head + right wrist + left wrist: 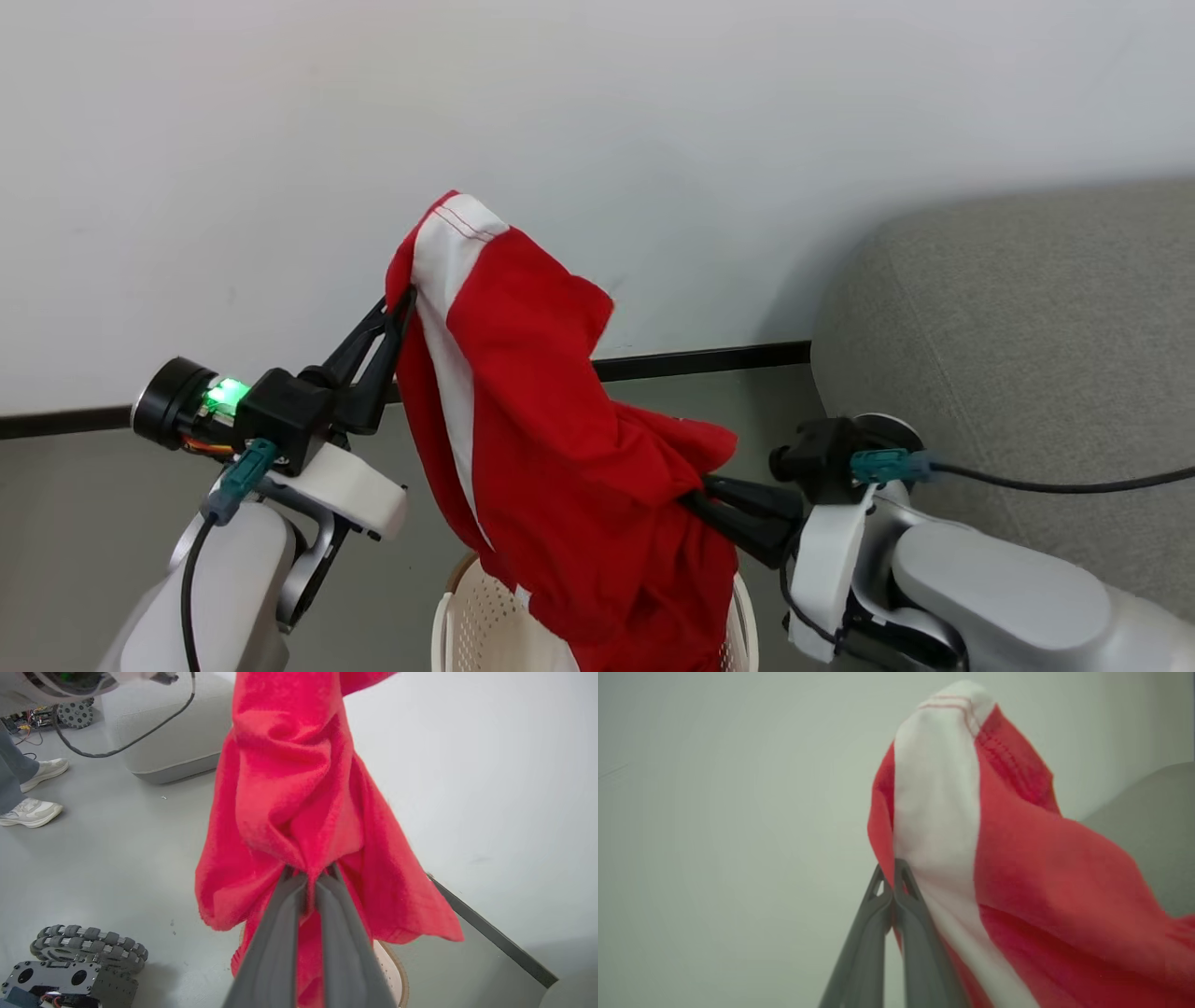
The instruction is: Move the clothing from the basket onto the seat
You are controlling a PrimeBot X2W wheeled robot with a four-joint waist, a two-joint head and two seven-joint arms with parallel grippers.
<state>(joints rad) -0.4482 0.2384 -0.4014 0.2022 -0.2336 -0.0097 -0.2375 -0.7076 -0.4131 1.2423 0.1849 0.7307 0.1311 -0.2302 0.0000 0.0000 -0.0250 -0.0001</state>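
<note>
A red garment point(551, 448) with a white stripe hangs in the air between the two arms, over the basket point(471, 616). The left gripper point(404, 301) is raised at the left side. Its two dark fingers are pressed together on the edge of the garment, just beside the white stripe, and the left wrist view shows a thin fold of red cloth caught between their tips. The right gripper point(698, 497) comes in from the right, lower than the left one, and its fingers go into the middle of the garment. In the right wrist view they are together, clamped on a bunch of red cloth. The basket is cream-white with many small holes and stands on the grey floor point(93, 523) at the near middle. The lowest part of the garment hangs in front of its opening; I cannot tell if the cloth touches the inside. The seat point(1027, 327), a big grey cushion, is at the right against the white wall point(280, 140), and the garment is apart from it. A dark baseboard point(700, 357) runs along the foot of the wall. In the right wrist view two pale shoes point(30, 812) of a person stand on the floor, and the wheeled base point(84, 952) of the robot is near.
</note>
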